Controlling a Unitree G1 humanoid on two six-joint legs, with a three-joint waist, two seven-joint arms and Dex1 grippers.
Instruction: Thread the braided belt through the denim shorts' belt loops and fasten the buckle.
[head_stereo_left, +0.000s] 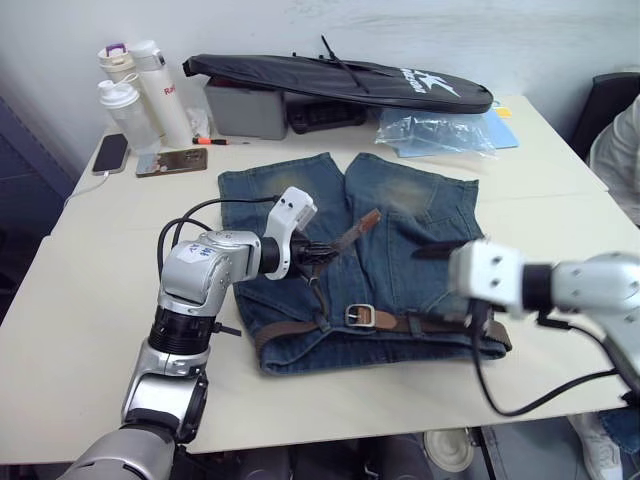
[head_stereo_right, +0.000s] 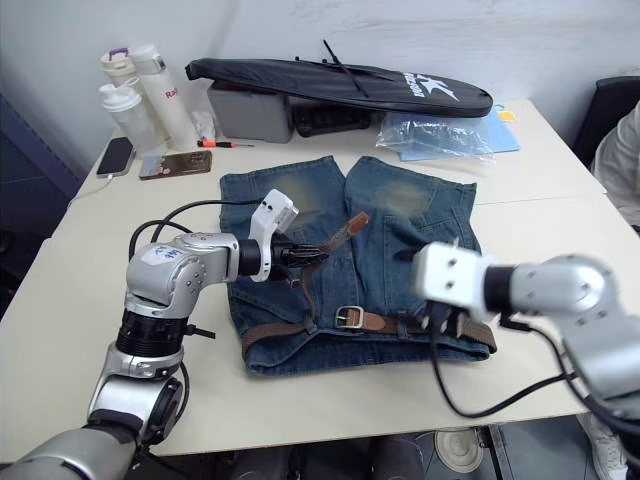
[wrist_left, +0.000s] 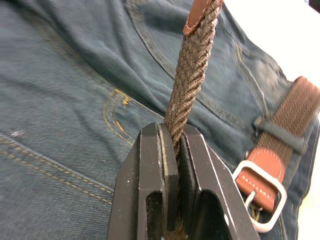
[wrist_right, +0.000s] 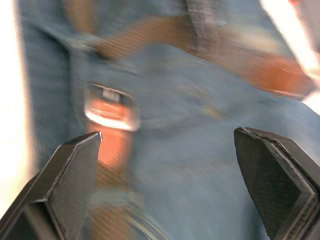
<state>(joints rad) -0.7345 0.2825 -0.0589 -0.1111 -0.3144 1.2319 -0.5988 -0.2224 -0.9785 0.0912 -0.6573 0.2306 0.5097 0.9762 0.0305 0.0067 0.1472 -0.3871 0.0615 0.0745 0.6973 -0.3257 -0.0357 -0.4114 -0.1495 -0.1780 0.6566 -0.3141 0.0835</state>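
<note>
While the denim shorts lie flat on the table, the left gripper pinches the braided belt near its tan tip; the right gripper, fingers spread wide, hovers above the buckle.

both head eyes look down over the denim shorts; each wrist camera sits close behind its claw, sharing the buckle ahead.

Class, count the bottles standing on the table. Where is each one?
3, all grouped at the table's far left corner: a clear bottle in front, a purple-capped one behind it, and a white one beside them. Others may be hidden.
</note>
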